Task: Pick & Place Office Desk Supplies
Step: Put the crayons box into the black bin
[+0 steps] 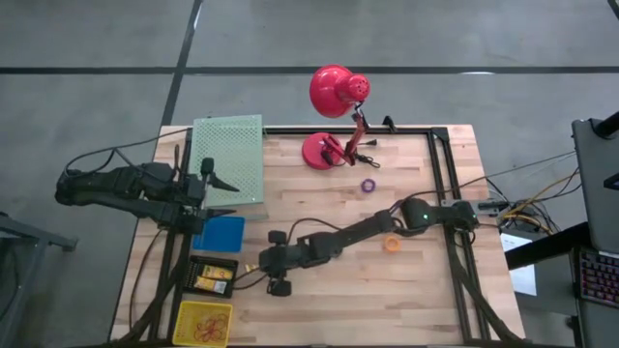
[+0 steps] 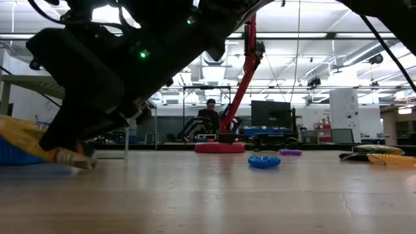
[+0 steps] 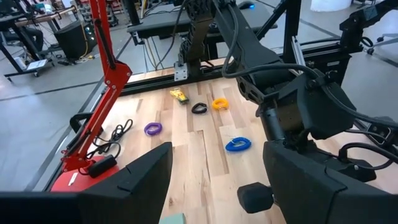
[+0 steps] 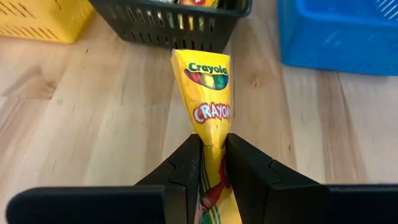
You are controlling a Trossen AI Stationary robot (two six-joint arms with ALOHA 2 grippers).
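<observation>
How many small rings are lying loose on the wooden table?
4. The purple ring lies nearest the red lamp; the blue ring beside the right arm; the black ring and orange ring together farther on. The arm may hide others.

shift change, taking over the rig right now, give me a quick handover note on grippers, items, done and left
Right gripper: fingers shut on a crayon box, just short of the black basket.
Left gripper: open, waiting by the green mesh tray.
Done: black basket and yellow basket already hold items.
Left: purple ring, orange ring, blue ring, black ring loose on the table.
</observation>
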